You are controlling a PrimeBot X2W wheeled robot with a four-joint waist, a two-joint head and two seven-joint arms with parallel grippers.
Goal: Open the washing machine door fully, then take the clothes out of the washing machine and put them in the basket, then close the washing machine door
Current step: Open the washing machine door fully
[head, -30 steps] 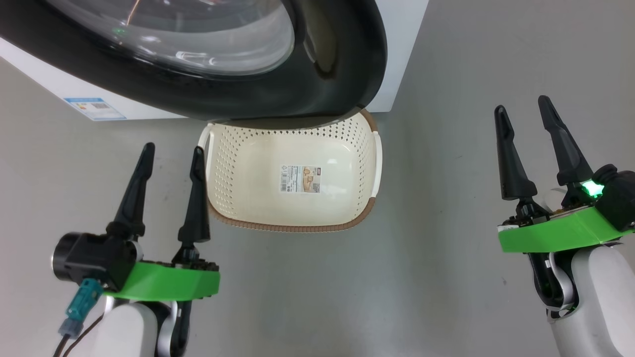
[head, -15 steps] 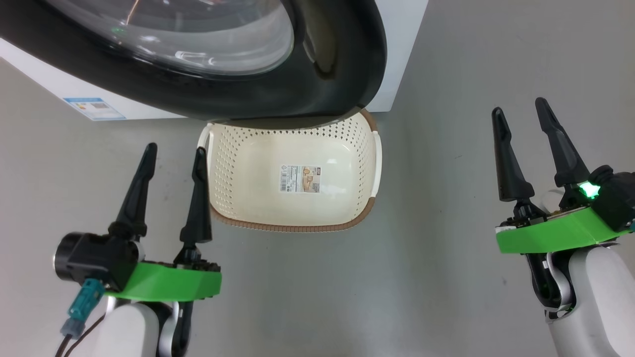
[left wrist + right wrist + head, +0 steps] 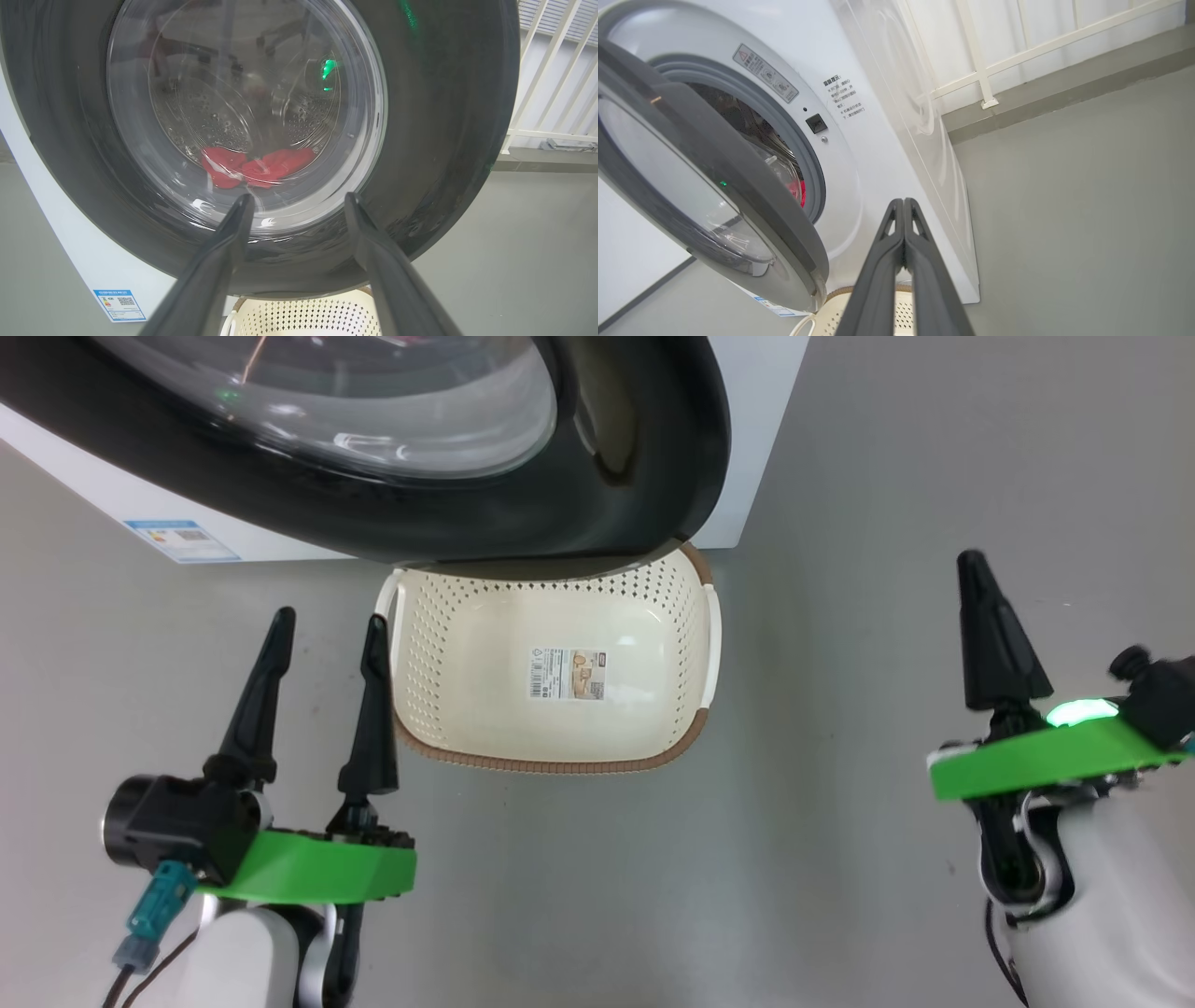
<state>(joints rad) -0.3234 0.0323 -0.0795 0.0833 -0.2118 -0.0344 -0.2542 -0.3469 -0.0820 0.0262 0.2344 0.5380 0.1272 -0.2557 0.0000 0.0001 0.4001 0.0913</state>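
Head view: a smooth grey floor (image 3: 840,896) runs up to the white washing machine (image 3: 752,429) at the top. The washing machine door (image 3: 644,476), glossy black around clear glass, overhangs the far edge of the basket (image 3: 541,767). The basket sits on the floor with a paper label (image 3: 567,674) inside. The left gripper (image 3: 330,616) hovers just beside the basket's left side, its fingers moderately parted and holding nothing. The right gripper (image 3: 973,565) is well apart to the right over bare floor, its fingers showing as one dark spike.

Left wrist view: the two spread fingers frame the door glass. Through it, red clothes (image 3: 254,165) lie at the bottom of the perforated drum (image 3: 210,126). A blue label (image 3: 119,303) sits low on the machine, and a white railing (image 3: 551,70) stands at the right.

Right wrist view: the fingers are pressed together, gripping nothing, and point towards the machine's lower front corner. The door stands ajar at the left. A sliver of red shows inside the grey rubber ring (image 3: 812,154).
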